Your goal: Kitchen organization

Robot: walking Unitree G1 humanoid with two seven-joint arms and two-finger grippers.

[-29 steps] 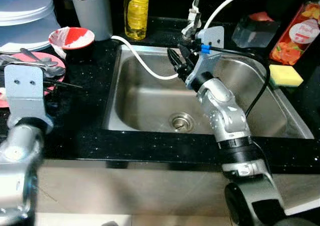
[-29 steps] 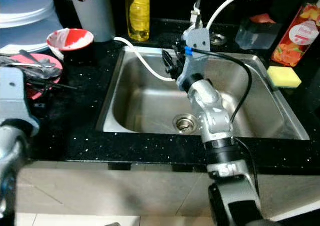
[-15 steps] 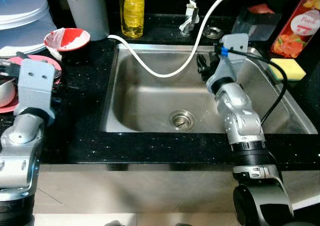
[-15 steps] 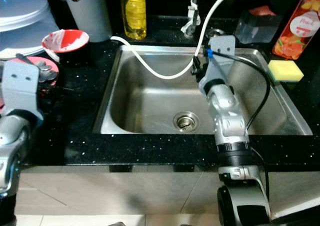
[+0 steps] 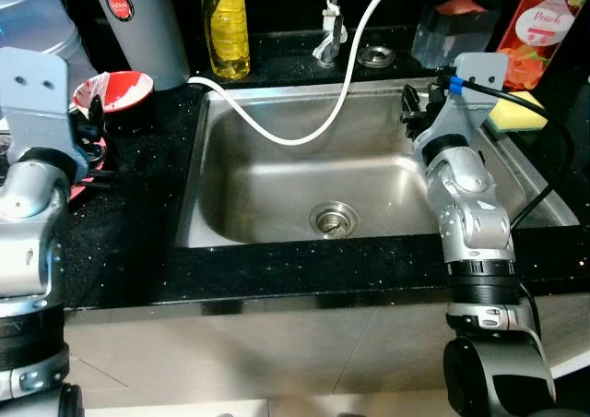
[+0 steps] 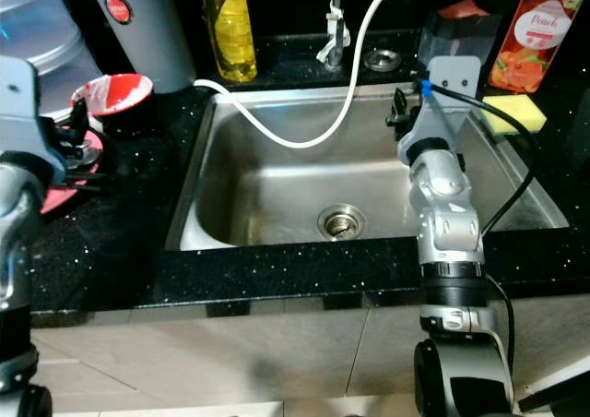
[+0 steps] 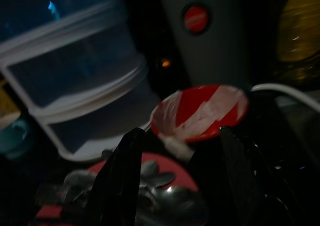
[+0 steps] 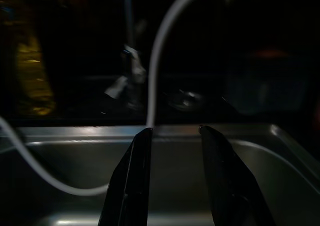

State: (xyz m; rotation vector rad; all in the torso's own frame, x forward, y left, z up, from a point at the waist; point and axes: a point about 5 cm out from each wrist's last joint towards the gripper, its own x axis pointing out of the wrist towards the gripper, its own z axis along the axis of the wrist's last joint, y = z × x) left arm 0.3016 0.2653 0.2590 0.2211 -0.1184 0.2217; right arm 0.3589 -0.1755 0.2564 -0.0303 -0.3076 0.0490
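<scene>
Two grippers are up, both empty. Left gripper [image 7: 182, 186], fingers spread wide, hovers near the red bowl [image 7: 200, 111] and the spoons [image 7: 165, 206] on the pink plate [image 5: 88, 163]; best to descend squarely over one piece (probably the bowl). Right gripper [image 8: 172, 176], narrowly parted, hangs over the sink [image 5: 277, 182], touching nothing.

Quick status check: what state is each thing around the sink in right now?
Sink: nothing in the basin but the hose.
Hose: drooping into the sink.
Red bowl: upright, smeared white inside.
Yellow bottle: upright.
Sponge: flat on the counter.
Left gripper: open, over the cutlery.
Right gripper: open, empty, above the sink.
</scene>
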